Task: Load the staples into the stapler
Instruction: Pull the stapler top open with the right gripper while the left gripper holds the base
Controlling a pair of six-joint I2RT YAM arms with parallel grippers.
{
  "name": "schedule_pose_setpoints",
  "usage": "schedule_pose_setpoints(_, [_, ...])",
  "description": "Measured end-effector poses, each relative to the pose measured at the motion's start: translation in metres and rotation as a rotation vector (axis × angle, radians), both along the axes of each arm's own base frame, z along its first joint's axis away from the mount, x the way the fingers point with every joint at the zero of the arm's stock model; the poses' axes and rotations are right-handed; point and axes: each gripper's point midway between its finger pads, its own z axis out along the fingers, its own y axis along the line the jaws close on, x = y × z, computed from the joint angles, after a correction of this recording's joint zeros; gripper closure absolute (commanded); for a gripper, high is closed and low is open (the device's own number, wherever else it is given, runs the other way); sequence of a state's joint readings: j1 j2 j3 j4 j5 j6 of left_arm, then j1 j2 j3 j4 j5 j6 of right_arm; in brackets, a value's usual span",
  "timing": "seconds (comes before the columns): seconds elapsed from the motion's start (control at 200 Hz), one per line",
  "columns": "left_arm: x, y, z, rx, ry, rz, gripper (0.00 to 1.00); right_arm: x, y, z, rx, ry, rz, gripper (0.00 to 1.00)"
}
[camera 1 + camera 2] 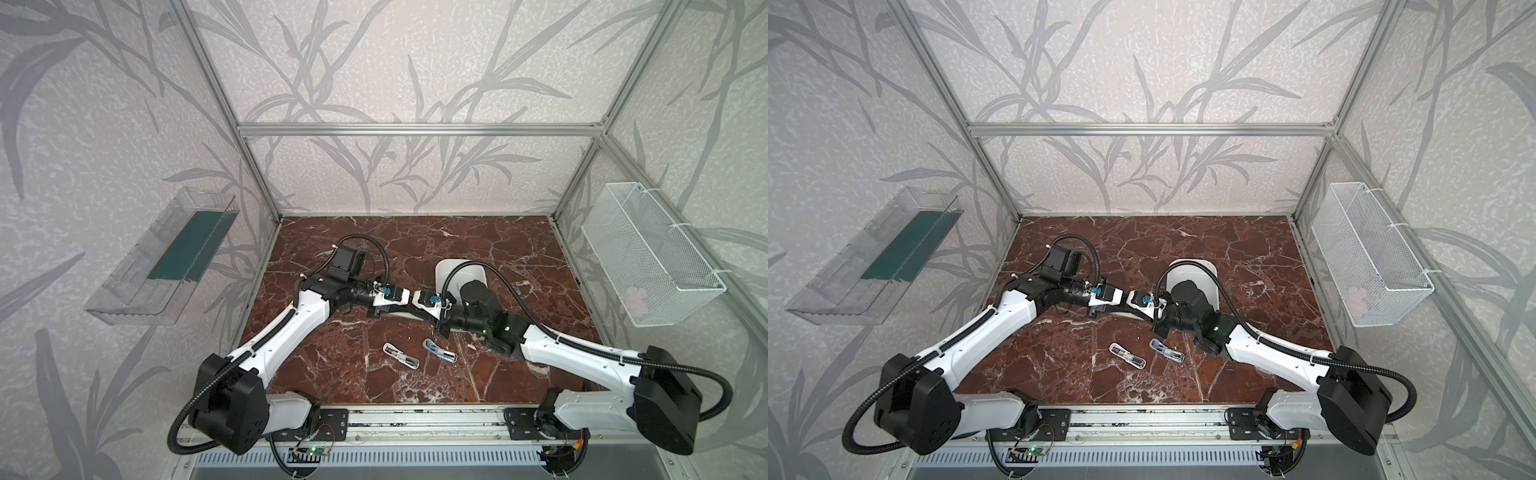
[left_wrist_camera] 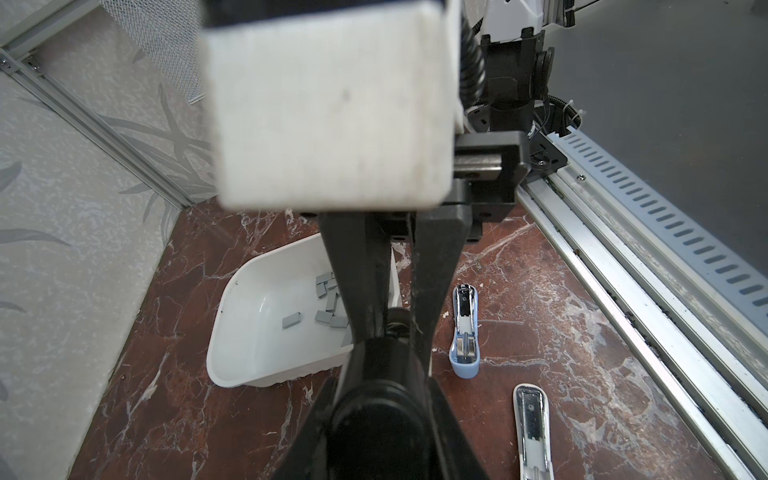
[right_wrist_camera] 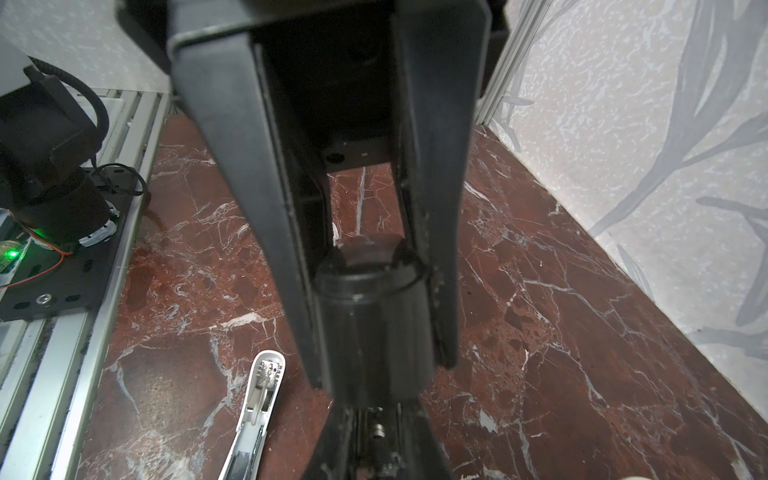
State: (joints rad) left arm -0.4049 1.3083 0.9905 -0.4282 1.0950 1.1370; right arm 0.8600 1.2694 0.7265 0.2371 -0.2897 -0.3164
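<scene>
my left gripper [image 3: 376,365] is clamped on a black cylinder [image 3: 370,316]. my right gripper [image 2: 390,326] meets it tip to tip, fingers nearly together (whether it grips, i cannot tell). the staples [image 2: 328,297] lie loose in the tray [image 2: 226,320] right of the worktop's [image 1: 519,266] middle. a white stapler [image 1: 401,354] and a blue stapler [image 1: 439,350] lie open nearer its front edge.

Both top views look down from high on the whole surface [image 1: 415,241]. Up close, the left wrist view faces the tray [image 2: 249,353], the right faces away; both show the white stapler [image 3: 255,399].
</scene>
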Motion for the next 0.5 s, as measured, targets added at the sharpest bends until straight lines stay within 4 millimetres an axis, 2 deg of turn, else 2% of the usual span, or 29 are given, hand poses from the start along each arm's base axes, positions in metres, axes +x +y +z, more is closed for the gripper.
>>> schedule_pose_setpoints(0.1, [0.007, -0.001, -0.004, -0.032, -0.006, 0.056, 0.62, 0.003, -0.003, -0.002, 0.004, 0.028, -0.021, 1.00])
schedule_pose_setpoints(0.15, [0.015, -0.003, -0.008, -0.059, -0.018, 0.112, 0.55, 0.003, -0.004, -0.004, 0.011, 0.065, -0.037, 1.00])
schedule_pose_setpoints(0.265, [0.034, -0.004, -0.007, -0.118, -0.048, 0.229, 0.54, 0.011, -0.011, -0.010, 0.030, 0.140, -0.118, 1.00])
schedule_pose_setpoints(0.505, [0.066, 0.001, 0.015, -0.183, -0.122, 0.392, 0.54, 0.021, -0.023, -0.015, 0.097, 0.224, -0.273, 1.00])
